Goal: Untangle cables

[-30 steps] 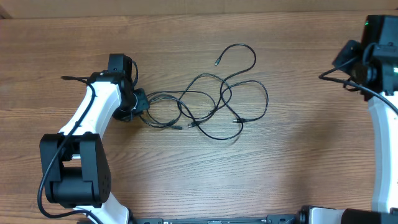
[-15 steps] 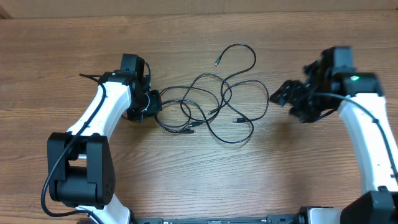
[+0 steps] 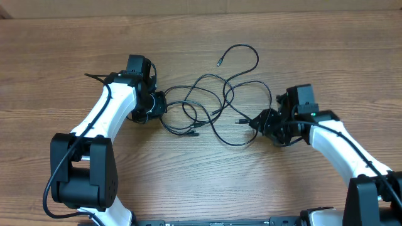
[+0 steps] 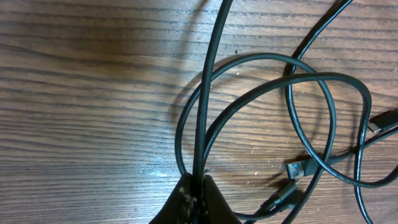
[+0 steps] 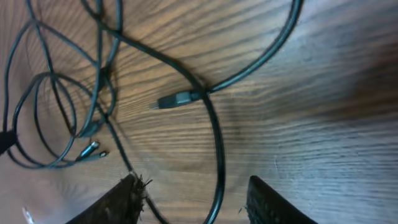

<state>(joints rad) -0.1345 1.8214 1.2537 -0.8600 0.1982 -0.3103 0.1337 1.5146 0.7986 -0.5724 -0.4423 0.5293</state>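
Thin black cables (image 3: 217, 103) lie in a tangle of loops on the wooden table, with small plug ends (image 3: 219, 63) showing. My left gripper (image 3: 158, 105) is shut on a cable strand at the tangle's left end; in the left wrist view the strand (image 4: 205, 118) runs straight up out of the pinched fingers (image 4: 198, 191). My right gripper (image 3: 260, 122) is open at the tangle's right side. In the right wrist view a cable loop (image 5: 217, 155) passes between its spread fingers (image 5: 194, 193), with a plug end (image 5: 174, 99) just beyond.
The wooden table (image 3: 201, 176) stretches all around the tangle. Both white arms reach in from the front corners. A pale wall edge (image 3: 201, 7) runs along the far side.
My right arm swung in from the far right and came down at the tangle's right edge. My left gripper shifted right with its strand, bunching the left loops inward.
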